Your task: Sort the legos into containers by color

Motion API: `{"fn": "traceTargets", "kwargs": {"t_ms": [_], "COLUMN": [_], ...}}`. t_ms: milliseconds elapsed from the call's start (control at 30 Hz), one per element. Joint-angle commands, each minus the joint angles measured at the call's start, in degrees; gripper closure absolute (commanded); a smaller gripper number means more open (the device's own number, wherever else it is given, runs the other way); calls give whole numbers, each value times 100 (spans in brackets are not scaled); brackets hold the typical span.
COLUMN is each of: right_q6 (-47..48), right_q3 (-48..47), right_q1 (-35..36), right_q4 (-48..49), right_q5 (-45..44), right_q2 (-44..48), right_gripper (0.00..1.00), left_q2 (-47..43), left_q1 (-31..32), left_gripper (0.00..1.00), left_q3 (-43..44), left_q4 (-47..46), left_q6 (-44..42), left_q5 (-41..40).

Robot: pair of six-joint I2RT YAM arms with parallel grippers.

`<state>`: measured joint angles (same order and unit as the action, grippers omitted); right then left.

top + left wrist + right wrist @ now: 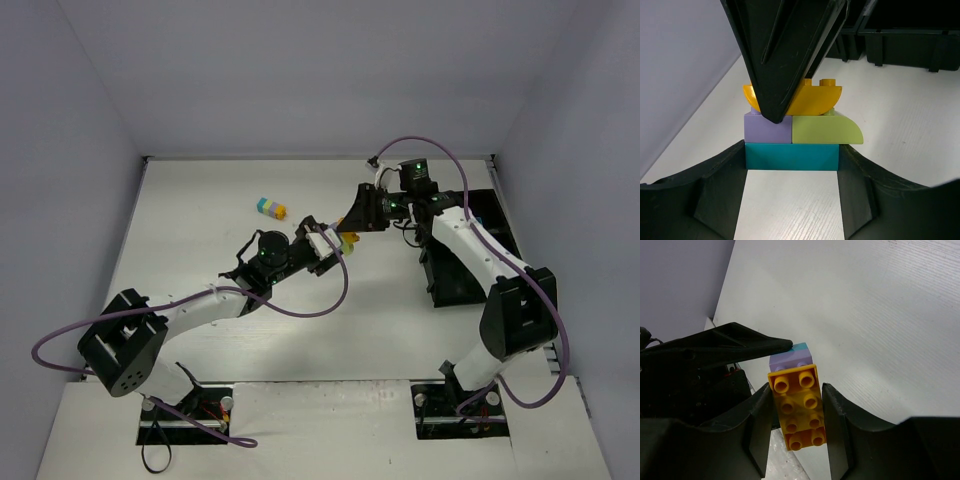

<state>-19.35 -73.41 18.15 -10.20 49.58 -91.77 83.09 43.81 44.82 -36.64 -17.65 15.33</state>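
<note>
A joined lego cluster (349, 239) is held off the table between both grippers. In the left wrist view my left gripper (791, 159) is shut on its cyan brick (790, 152), with a lavender brick (767, 128) and a lime green brick (826, 131) stacked on it and an orange brick (820, 97) on top. My right gripper (797, 407) is shut on the orange brick (800, 390); its black fingers (785, 55) come down from above. A second cluster (270, 207) of cyan, green and orange bricks lies on the table to the far left.
The black compartment tray (455, 285) stands at the right, under the right arm, and also shows in the left wrist view (905, 45). Purple cables loop off both arms. White walls enclose the table on three sides.
</note>
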Motion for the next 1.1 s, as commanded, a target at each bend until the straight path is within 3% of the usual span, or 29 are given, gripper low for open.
{"fn": "traceTargets", "kwargs": {"t_ms": [0, 133, 333, 567, 767, 1067], "right_q6": [116, 160, 195, 230, 274, 353], "right_q3": [-69, -16, 72, 81, 142, 195], "right_q1": [30, 30, 30, 30, 30, 30], "right_q4": [150, 132, 114, 88, 53, 35], "right_q5": [-106, -221, -335, -397, -405, -247], "right_q2": [194, 291, 361, 440, 484, 528], "right_gripper": [66, 67, 56, 52, 56, 100], "left_q2": [-320, -293, -285, -293, -276, -267], "left_q1": [-39, -48, -57, -75, -75, -75], "left_gripper": [100, 100, 100, 100, 100, 100], "left_q3": [62, 27, 0, -17, 1, 10], "left_q4": [-634, -642, -713, -695, -695, -695], "left_q6": [-2, 86, 157, 183, 227, 288], "left_q5": [163, 154, 146, 119, 102, 145]}}
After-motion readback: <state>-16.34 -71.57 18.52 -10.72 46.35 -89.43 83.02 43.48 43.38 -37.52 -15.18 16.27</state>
